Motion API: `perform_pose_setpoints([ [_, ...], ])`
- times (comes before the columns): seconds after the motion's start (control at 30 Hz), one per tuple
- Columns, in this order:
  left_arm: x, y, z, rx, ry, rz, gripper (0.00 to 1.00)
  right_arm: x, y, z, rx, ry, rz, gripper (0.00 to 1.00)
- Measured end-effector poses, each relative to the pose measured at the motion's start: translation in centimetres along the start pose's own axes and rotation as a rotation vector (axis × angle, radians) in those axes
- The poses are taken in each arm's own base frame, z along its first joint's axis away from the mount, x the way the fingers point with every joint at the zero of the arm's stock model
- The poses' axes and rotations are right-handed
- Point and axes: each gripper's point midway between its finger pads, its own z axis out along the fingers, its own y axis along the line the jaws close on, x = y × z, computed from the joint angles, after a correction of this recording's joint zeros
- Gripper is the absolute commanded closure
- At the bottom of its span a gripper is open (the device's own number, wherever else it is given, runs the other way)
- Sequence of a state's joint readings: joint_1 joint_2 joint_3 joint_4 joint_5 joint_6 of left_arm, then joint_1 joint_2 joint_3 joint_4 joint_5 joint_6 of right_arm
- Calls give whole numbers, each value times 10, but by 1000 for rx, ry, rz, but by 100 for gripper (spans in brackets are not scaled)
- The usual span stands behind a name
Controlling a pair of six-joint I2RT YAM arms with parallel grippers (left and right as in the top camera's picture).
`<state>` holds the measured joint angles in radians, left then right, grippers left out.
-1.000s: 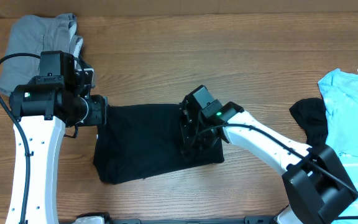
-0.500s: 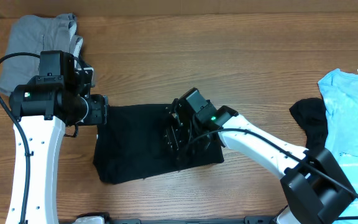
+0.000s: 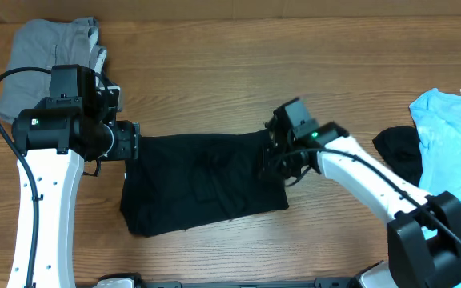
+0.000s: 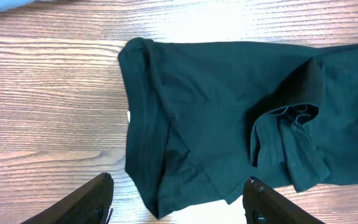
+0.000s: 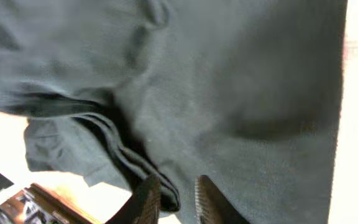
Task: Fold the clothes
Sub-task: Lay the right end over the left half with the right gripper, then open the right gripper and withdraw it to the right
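**Table (image 3: 214,64), top view with both wrist views.**

- **Front edge:** a strip of bare wood runs between the two arm bases, in front of the black T-shirt (image 3: 198,180).
- **T-shirt:** it lies flat, left of centre and nearer the front edge than the far one. Its outline is roughly rectangular, and loose folds bunch on its right half. A small white label (image 4: 129,114) shows at one border.
- **Left gripper (image 3: 132,146):** it hangs at the T-shirt's left edge. From above, its tips are hidden under the wrist housing. The wrist view shows the fingers (image 4: 98,199) wide apart and holding nothing, with cloth below and ahead of them and wood to one side.
- **Right gripper (image 3: 274,160):** it sits at the T-shirt's right edge. Its fingers (image 5: 146,198) stand close together, and a dark hem (image 5: 123,162) runs down into the narrow gap. That view is blurred and washed out, so a pinch cannot be confirmed.
- **Right edge:** a blue garment (image 3: 450,144) is cut off by the frame. A small black garment (image 3: 398,152) lies against its left side, partly crossed by the right arm.
- **Far left corner:** a grey garment (image 3: 46,56) lies here, its near part hidden by the left arm.
- **Far edge:** open wood spans from the grey garment to the blue one.
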<state>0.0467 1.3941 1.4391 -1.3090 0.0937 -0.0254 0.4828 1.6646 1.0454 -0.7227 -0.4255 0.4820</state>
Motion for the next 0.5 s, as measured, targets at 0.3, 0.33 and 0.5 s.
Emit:
perform_pose_setpoints([
  [0.3, 0, 0, 0, 0, 1, 0, 31, 38, 55, 58, -176, 89, -66, 84],
  [0.33, 0, 0, 0, 0, 1, 0, 32, 44, 72, 60, -233, 98, -117, 84],
  [0.5, 1, 0, 0, 0, 5, -1, 31, 86, 133, 55, -414, 200, -316, 84],
])
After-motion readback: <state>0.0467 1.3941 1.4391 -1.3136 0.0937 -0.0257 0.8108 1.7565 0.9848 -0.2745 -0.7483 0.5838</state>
